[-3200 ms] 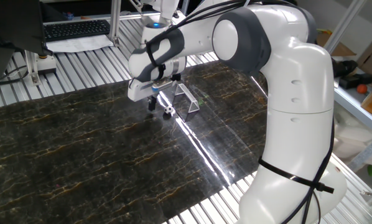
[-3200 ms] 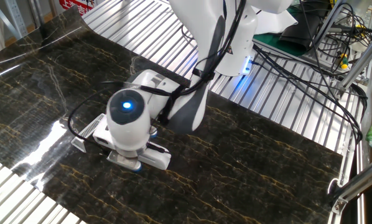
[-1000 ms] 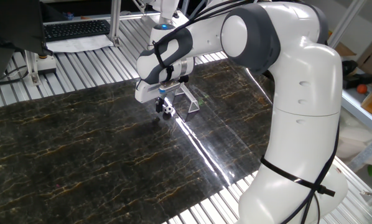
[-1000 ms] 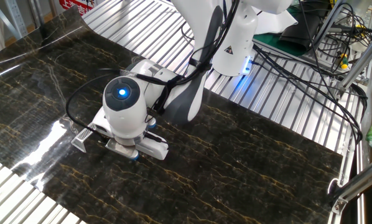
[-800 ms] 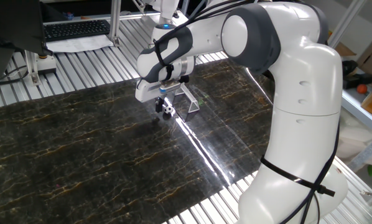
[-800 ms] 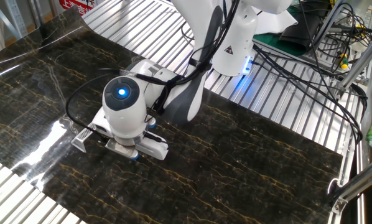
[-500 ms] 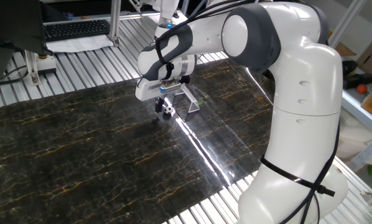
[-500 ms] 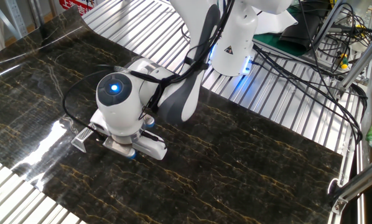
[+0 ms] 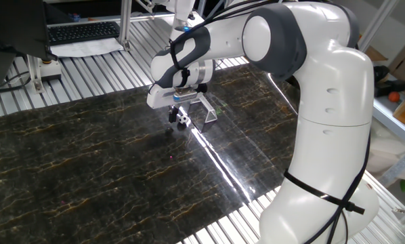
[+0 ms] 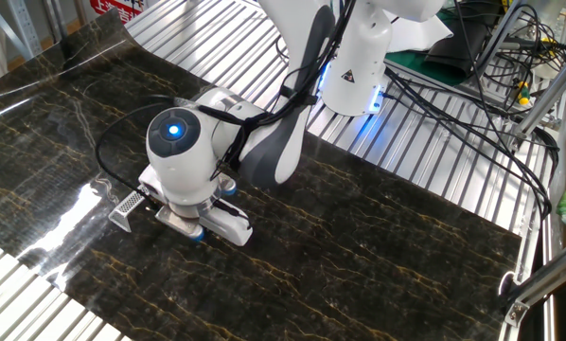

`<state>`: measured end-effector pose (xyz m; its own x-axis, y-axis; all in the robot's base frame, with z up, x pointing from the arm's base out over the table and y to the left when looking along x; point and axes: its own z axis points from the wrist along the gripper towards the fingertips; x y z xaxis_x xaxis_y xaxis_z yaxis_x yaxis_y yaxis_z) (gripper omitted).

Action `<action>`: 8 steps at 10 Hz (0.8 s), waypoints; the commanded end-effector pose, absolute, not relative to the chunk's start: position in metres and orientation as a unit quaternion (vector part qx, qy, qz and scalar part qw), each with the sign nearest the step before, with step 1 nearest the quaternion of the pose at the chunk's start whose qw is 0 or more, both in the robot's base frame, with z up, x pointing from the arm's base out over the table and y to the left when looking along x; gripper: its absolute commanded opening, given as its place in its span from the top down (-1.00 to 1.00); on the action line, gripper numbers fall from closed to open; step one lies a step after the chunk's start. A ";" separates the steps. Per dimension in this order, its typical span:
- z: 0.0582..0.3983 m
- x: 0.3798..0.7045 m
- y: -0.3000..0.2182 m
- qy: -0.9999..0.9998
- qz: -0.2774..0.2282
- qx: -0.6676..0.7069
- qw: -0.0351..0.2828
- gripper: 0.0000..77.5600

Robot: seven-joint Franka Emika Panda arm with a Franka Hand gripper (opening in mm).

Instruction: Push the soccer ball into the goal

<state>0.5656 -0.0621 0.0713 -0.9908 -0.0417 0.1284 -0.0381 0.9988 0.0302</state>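
**Gripper low behind the ball, goal just ahead**

Gripper (image 9: 173, 115) fingertips hang low over the dark mat, just behind the soccer ball (image 9: 182, 121); they are pressed together. Nothing looks to be held. The ball sits on the mat just in front of the goal (image 9: 203, 107), near its mouth but not inside. That line-up, fingers, ball, goal, suits a short shove, with the fingertips kept low so the tiny ball cannot slip under them. From the other fixed view only one end of the goal (image 10: 127, 206) shows beside the gripper head; the ball is hidden. Around the goal lies a glossy marbled black sheet (image 9: 87, 169) over slatted metal (image 9: 87, 74), with a keyboard (image 9: 80, 30) beyond.
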 end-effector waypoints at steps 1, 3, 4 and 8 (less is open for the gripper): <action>0.066 0.569 -0.079 -0.997 -0.010 0.042 0.060 1.00; 0.062 0.569 -0.109 -0.995 0.023 0.071 0.063 1.00; 0.067 0.568 -0.122 -0.988 0.092 0.101 0.068 1.00; 0.079 0.568 -0.114 -0.993 0.051 0.074 0.076 1.00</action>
<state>0.5677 -0.1216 0.0736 -0.9755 -0.1533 0.1578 -0.1757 0.9746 -0.1392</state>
